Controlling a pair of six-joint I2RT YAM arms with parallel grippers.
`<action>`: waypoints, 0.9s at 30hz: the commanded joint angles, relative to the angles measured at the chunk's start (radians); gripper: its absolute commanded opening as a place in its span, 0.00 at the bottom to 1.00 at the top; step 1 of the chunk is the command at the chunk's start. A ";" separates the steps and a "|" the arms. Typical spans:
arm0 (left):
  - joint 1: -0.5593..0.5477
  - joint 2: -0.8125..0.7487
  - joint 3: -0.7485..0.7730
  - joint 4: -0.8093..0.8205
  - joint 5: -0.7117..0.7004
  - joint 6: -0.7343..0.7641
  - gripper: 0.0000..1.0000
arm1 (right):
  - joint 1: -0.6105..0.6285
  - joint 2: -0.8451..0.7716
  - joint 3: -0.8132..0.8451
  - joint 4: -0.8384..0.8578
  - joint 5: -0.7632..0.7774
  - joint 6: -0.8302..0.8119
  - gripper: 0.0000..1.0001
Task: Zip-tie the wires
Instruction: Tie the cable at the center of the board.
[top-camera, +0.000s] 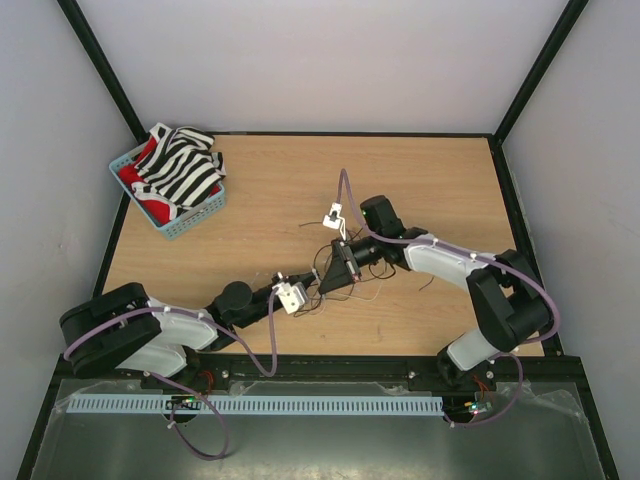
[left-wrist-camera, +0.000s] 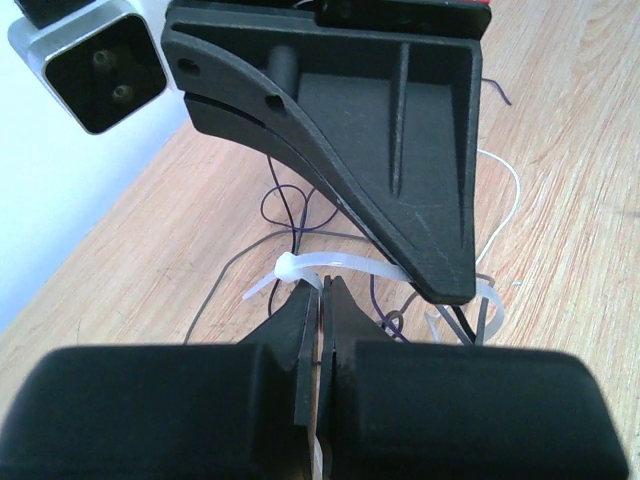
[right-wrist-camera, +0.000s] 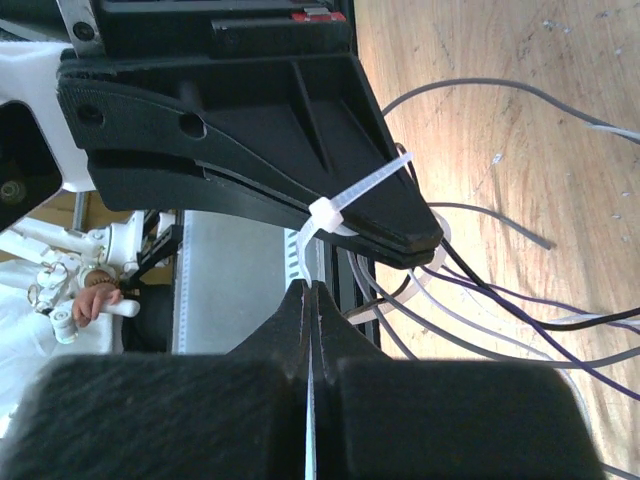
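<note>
Tightening seems in hand: the left hand (left-wrist-camera: 320, 291) and right hand (right-wrist-camera: 310, 296) each pinch the white plastic zip tie (right-wrist-camera: 325, 213), apparently looped round the thin dark and pale wires (right-wrist-camera: 520, 308) mid-way across the light wooden worktop (top-camera: 280, 180), so next comes the right hand's release.

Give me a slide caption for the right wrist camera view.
The right tool and left tool both pinch a white zip tie beside thin wires on the wooden table.

A wooden table (top-camera: 420, 180) sits inside a booth of plain white walls (top-camera: 320, 60) on the left, right and far sides. Black frame bars (top-camera: 100, 70) run up the far corners. Even, soft light.
</note>
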 joint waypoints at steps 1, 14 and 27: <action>-0.011 0.014 0.017 0.037 0.025 0.029 0.00 | -0.016 0.023 0.051 0.012 0.007 0.017 0.00; -0.010 0.038 0.025 0.037 0.011 0.038 0.00 | -0.028 0.067 0.069 -0.018 -0.005 0.021 0.00; -0.010 0.049 0.023 0.037 0.037 0.042 0.00 | -0.043 0.087 0.096 -0.022 0.021 0.026 0.00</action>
